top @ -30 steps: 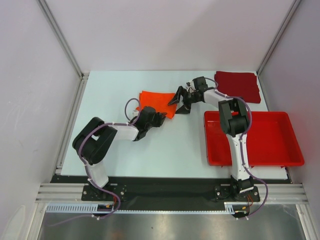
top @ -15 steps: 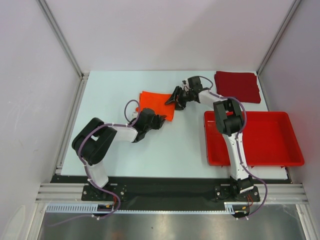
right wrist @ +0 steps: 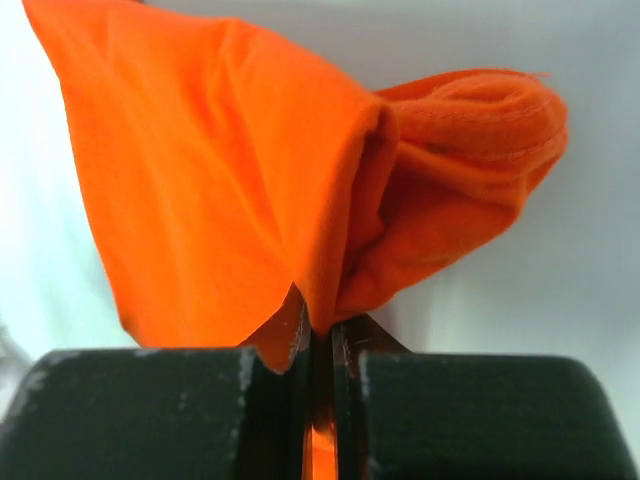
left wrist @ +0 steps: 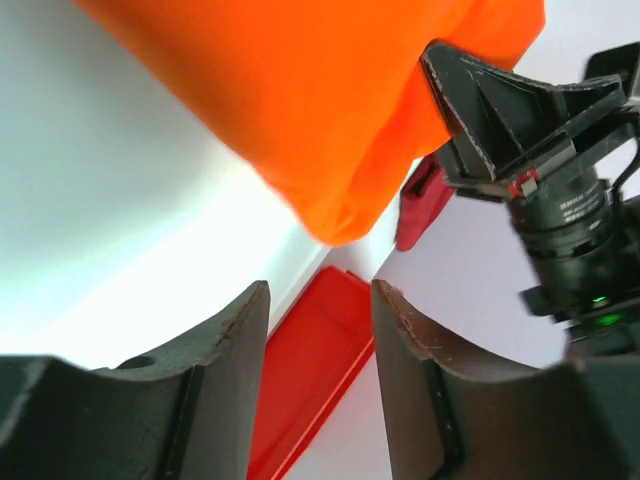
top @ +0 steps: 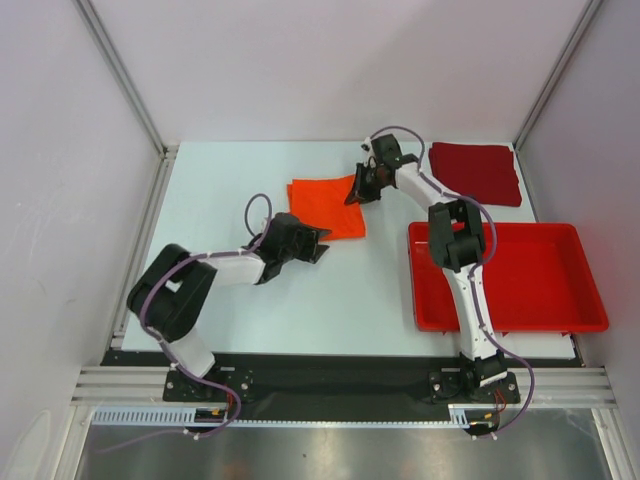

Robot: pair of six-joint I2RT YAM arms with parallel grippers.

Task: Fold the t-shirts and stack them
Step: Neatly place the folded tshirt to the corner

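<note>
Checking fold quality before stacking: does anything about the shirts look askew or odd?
The orange shirt: its far right corner is bunched and lifted, pinched in the right claw, layers splaying rather than lying flat. The dark red shirt lies neatly folded.

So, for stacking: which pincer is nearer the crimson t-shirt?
Right: the left pincer is at the orange t-shirt's near edge; the right pincer holds its far corner, toward the crimson t-shirt.
</note>
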